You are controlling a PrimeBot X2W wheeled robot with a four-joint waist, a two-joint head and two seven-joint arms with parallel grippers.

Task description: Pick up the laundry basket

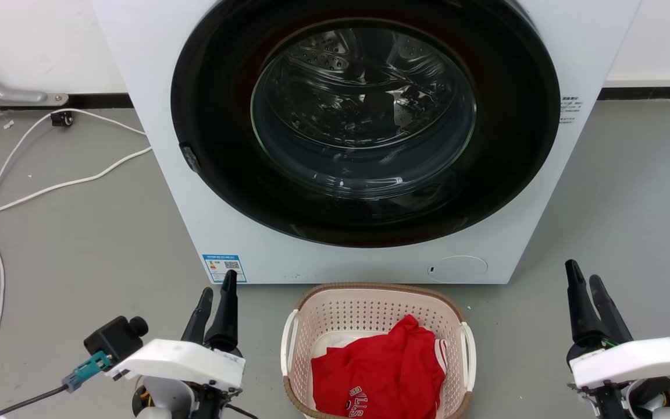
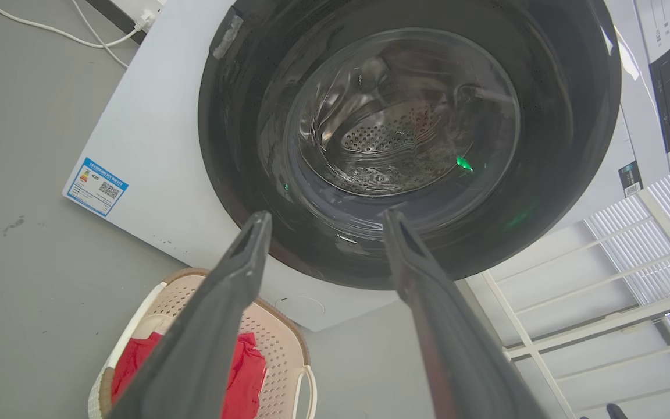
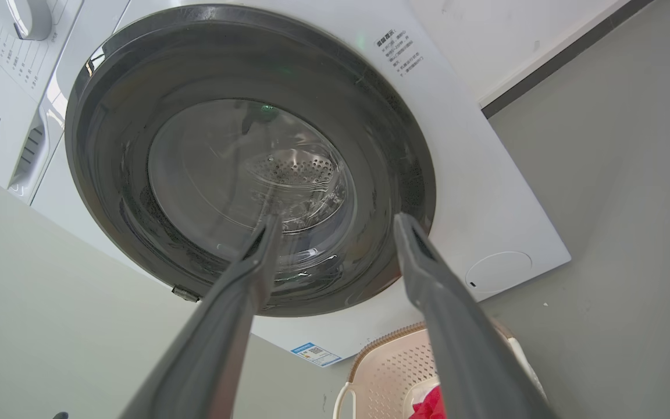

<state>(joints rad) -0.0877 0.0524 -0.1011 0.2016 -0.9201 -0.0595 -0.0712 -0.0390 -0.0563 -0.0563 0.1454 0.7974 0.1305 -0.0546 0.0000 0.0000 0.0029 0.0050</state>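
Observation:
The laundry basket (image 1: 335,317) is cream-beige with perforated walls, a brown woven-look rim and white side handles. It stands on the grey floor just before the washer, holding a red garment (image 1: 378,372). My left gripper (image 1: 218,294) is open to the basket's left, a short way off. My right gripper (image 1: 584,279) is open to its right, farther off. Nothing lies between either pair of fingers. The left wrist view has the basket (image 2: 280,349) at the bottom behind one finger (image 2: 218,314). In the right wrist view the basket (image 3: 390,366) sits at the bottom edge.
A white front-loading washer (image 1: 154,87) with a shut dark round door (image 1: 364,125) rises right behind the basket. White cables (image 1: 50,186) trail over the floor at the left. Open grey floor lies on both sides. A white rack (image 2: 602,302) stands beside the washer.

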